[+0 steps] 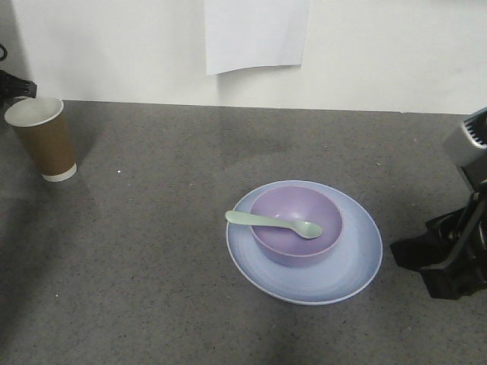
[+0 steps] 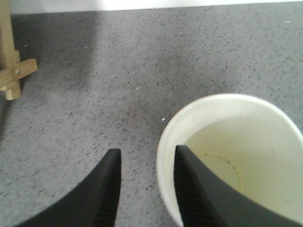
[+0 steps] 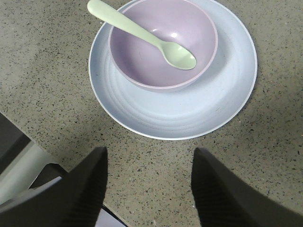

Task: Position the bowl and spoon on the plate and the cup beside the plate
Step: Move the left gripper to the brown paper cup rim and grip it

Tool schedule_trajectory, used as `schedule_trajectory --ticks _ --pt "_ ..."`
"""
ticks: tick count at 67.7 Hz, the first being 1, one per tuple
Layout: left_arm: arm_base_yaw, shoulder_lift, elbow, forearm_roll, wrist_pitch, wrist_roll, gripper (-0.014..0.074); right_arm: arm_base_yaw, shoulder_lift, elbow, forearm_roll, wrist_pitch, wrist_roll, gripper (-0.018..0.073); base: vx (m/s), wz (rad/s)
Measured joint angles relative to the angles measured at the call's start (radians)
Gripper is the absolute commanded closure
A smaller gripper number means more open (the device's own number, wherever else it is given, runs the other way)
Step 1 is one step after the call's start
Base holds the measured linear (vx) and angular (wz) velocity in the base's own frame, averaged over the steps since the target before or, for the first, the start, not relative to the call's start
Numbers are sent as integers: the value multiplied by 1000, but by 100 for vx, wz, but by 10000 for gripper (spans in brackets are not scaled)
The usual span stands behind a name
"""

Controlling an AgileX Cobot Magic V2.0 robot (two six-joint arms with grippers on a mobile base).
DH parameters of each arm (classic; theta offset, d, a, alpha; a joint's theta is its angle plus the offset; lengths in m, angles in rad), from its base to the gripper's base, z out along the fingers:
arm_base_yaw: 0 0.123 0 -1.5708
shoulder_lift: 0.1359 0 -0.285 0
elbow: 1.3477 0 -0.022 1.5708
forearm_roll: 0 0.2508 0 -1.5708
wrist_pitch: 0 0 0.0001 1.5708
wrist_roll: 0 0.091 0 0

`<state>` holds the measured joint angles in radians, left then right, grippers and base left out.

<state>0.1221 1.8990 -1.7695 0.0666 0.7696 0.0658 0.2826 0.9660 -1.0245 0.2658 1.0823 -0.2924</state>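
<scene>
Table: grey speckled surface, carries all items.

Plate: pale blue, right of centre on the table. Bowl: lavender, upright on the plate, set toward its far side. Spoon: mint green, laid across the bowl, handle jutting over the left rim, scoop end inside.

Cup: brown paper, white rim, upright at the far left of the table, well apart from the plate.

My left end effector: fingers parted, one finger over the cup's rim and white inside, the other outside the cup; whether they touch the wall I cannot tell.

My right end effector: fingers spread apart, holding nothing, near the plate's front edge.

Sheet of paper: white, on the wall behind.
</scene>
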Motion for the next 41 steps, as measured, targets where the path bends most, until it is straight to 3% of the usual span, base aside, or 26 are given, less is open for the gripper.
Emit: schedule_trajectory --ticks 22,41 --pt "0 69 0 -42 -45 -2 372 0 0 0 0 1 0 169 0 0" --pt "0 70 0 -43 -63 4 560 0 0 0 0 2 0 169 0 0"
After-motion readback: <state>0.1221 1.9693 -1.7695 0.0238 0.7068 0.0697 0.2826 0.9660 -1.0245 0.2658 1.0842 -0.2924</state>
